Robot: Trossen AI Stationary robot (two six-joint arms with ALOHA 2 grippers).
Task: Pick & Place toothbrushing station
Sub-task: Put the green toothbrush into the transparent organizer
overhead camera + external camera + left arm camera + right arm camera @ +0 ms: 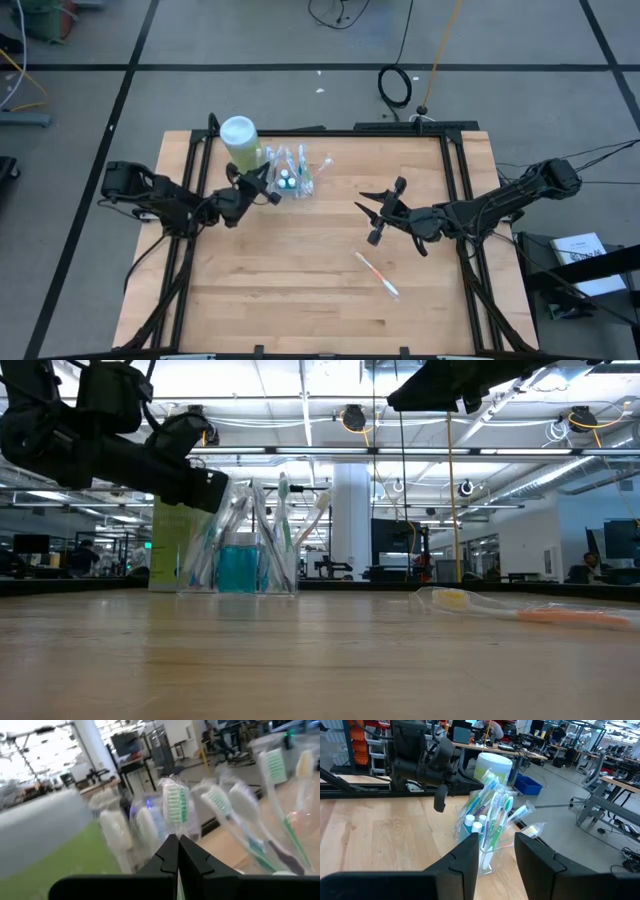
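A small clear plastic cup (pixel 292 181) stands on the wooden table near its far edge. It holds several wrapped toothbrushes (pixel 495 810) with their heads up and blue toothpaste tubes (pixel 238 568). My left gripper (pixel 270 194) is shut and hovers just left of the cup at the height of the brush heads (pixel 175 802). I see no touch. My right gripper (pixel 370 215) is open and empty above the table's middle, to the right of the cup; its fingers (pixel 465 857) point toward the cup (pixel 486 856). One more wrapped toothbrush (pixel 378 273) lies flat on the table near the right gripper.
A light-green bottle with a white cap (pixel 240 138) stands just behind and left of the cup, close to the left gripper. Black frame rails (pixel 455 180) run along the table's sides and far edge. Bare wood (pixel 280 290) lies toward the near edge.
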